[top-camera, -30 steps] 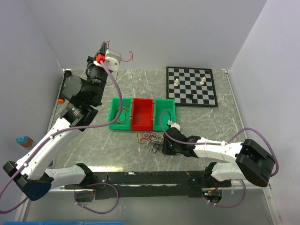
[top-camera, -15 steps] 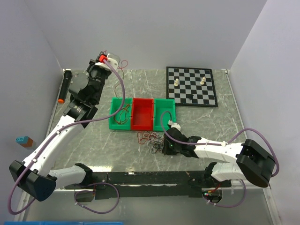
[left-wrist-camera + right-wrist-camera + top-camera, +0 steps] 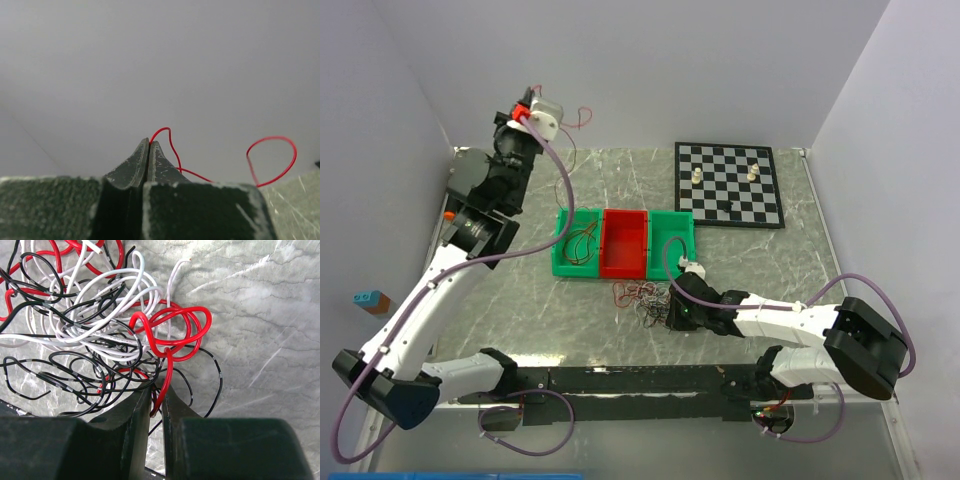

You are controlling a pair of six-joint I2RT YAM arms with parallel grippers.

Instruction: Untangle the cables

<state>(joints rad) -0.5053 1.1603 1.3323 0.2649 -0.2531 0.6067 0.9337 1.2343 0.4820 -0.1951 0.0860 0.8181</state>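
The cables lie as a tangle of thin red, white and black wires on the table in front of the bins. My right gripper is low at the tangle's right edge. In the right wrist view its jaws stand narrow, with the end of a thick red cable pinched between them; white and black loops spread beyond. My left gripper is raised high at the back left, against the wall. It is shut on one thin red wire that curls off to the right.
Three bins stand in a row mid-table: a green one holding red-brown wires, a red one, and a green one. A chessboard with a few pieces lies at the back right.
The left arm has moved slightly down and to the left with the thin red wire still in its jaws. The right arm and the tangle have stayed put.
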